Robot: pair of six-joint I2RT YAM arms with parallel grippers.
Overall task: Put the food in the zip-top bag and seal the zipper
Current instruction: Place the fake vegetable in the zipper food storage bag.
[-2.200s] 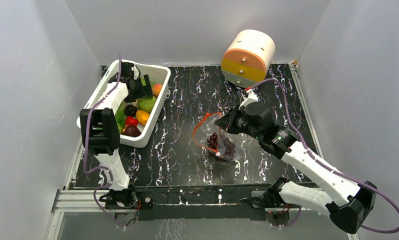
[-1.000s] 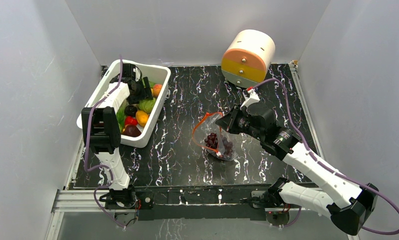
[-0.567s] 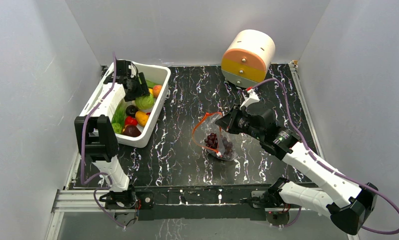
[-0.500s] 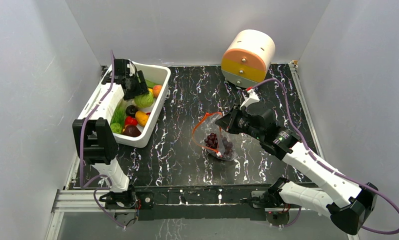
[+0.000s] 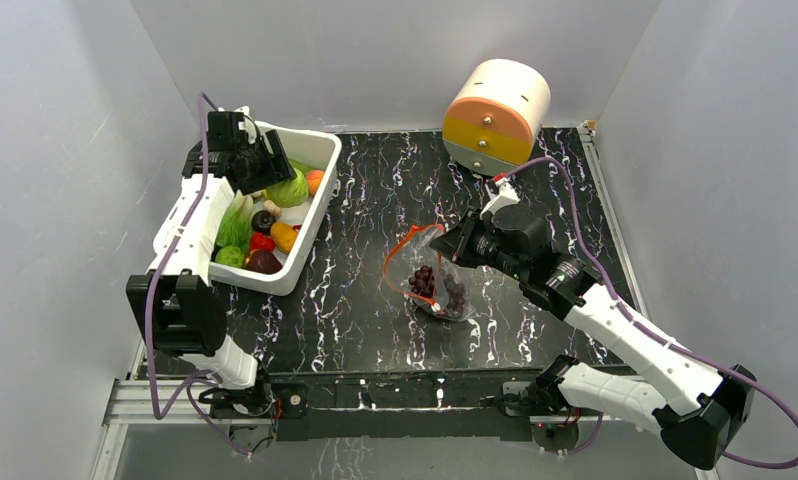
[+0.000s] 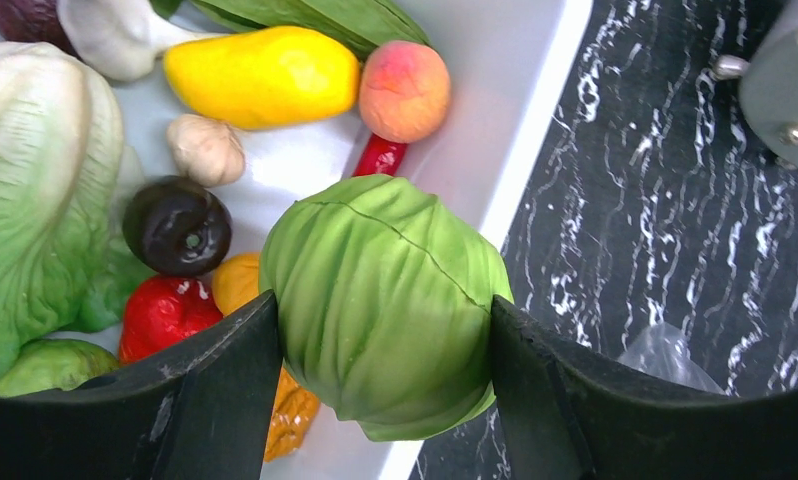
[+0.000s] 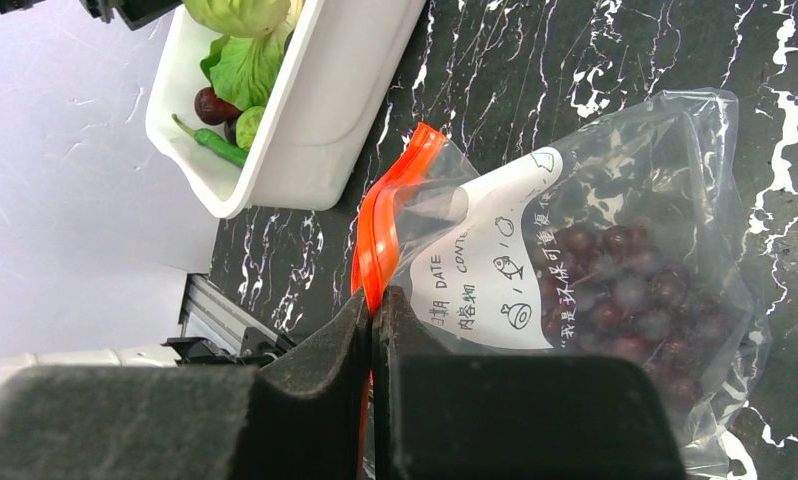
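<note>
My left gripper point(image 6: 380, 310) is shut on the round green cabbage point(image 6: 380, 300), one finger on each side, holding it above the white bin's point(image 5: 310, 215) right rim. More food lies in the bin: a yellow oval fruit point(image 6: 260, 75), a peach piece point(image 6: 404, 90) and a dark round fruit point(image 6: 177, 225). The clear zip-top bag point(image 7: 595, 230) lies mid-table with the purple grape bunch point(image 7: 615, 290) inside. My right gripper point(image 7: 373, 300) is shut on its orange-red zipper point(image 7: 395, 190), holding the mouth up and open. From above, the cabbage point(image 5: 288, 187) hangs left of the bag point(image 5: 437, 285).
A round cream-and-orange drawer unit point(image 5: 495, 115) stands at the back right. The bin also holds a red pepper point(image 6: 160, 312), a garlic bulb point(image 6: 205, 150) and leafy greens point(image 6: 35, 200). White walls close in the dark marbled table on three sides.
My left gripper has risen out of the bin with the cabbage in it, and has moved slightly back. The right gripper and bag have stayed put.
</note>
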